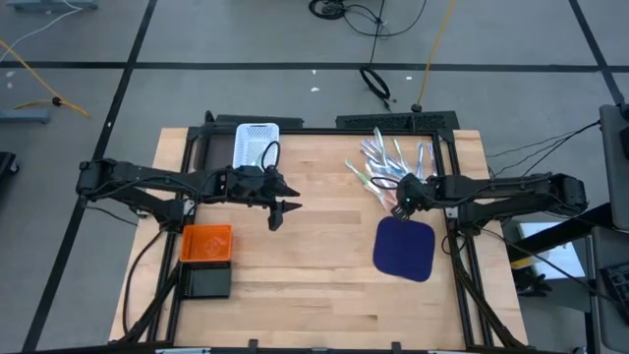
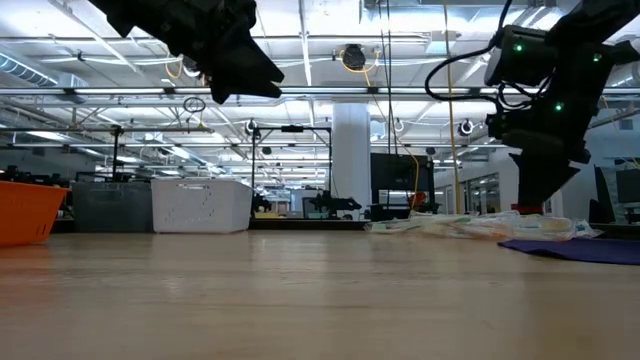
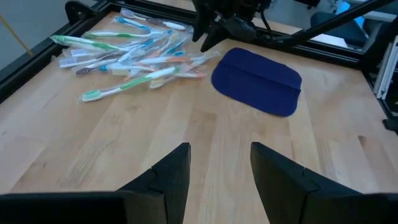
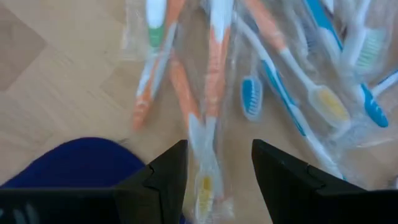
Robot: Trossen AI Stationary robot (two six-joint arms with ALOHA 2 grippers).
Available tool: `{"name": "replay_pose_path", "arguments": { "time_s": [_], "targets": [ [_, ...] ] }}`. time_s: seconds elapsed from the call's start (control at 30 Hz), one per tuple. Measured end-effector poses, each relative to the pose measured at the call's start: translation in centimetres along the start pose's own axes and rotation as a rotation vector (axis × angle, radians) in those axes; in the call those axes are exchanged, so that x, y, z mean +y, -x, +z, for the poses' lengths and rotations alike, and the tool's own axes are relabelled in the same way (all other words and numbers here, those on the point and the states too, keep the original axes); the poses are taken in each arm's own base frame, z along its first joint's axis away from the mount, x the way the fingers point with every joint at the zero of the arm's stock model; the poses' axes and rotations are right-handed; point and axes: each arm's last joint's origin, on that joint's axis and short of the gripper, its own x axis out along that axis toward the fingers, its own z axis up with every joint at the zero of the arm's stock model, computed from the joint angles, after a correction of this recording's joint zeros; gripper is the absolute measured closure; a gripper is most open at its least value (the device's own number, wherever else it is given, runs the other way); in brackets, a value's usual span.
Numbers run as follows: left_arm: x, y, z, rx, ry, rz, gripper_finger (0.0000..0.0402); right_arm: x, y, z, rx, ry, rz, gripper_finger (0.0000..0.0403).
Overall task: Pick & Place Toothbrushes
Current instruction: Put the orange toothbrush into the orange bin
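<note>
The toothbrushes lie in a loose fanned heap on the far right part of the bench, each in a clear wrapper, with handles of white, green, orange and blue crossing over one another. The right gripper hangs just at the near edge of that heap, its two dark fingers parted with bare space between them; an orange-and-clear brush runs into the gap in the right wrist view, but the fingers are not closed on it and hold nothing. Just beside this gripper, toward the near edge of the bench, lies a dark blue cloth pad, close to the heap but apart from most of it. The left gripper hovers over the middle of the bench, well apart from the toothbrushes, raised off the wood as the low view shows; its fingers stand partly spread and empty, pointing across the bare boards toward the heap and the pad. Behind the left arm, at the far edge, sits a white basket. On the near left are an orange bin and, touching it on the near side, a dark bin.
</note>
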Motion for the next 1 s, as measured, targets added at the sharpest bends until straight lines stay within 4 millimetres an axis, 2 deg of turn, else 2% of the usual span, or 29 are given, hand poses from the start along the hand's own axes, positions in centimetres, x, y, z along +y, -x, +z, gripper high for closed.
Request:
{"name": "replay_pose_path", "arguments": {
  "time_s": [0.43,0.57,0.73,0.93,1.0],
  "targets": [
    [0.0,0.0,0.0,0.000,-0.001,0.000,0.0231,-0.8,-2.7,-2.5,0.060,-0.033,0.023,0.0237],
    [0.0,0.0,0.0,0.000,-0.001,0.000,0.0231,-0.8,-2.7,-2.5,0.057,-0.033,0.027,0.0278],
    [0.0,0.0,0.0,0.000,-0.003,0.000,0.0231,-0.7,-2.6,-2.3,0.042,-0.030,0.038,0.0359],
    [0.0,0.0,0.0,0.000,-0.003,0.000,0.0231,-0.6,-2.6,-2.3,0.057,-0.028,0.060,0.0360],
    [0.0,0.0,0.0,0.000,-0.003,0.000,0.0231,-0.6,-2.6,-2.3,0.057,-0.028,0.061,0.0348]
  ]
}}
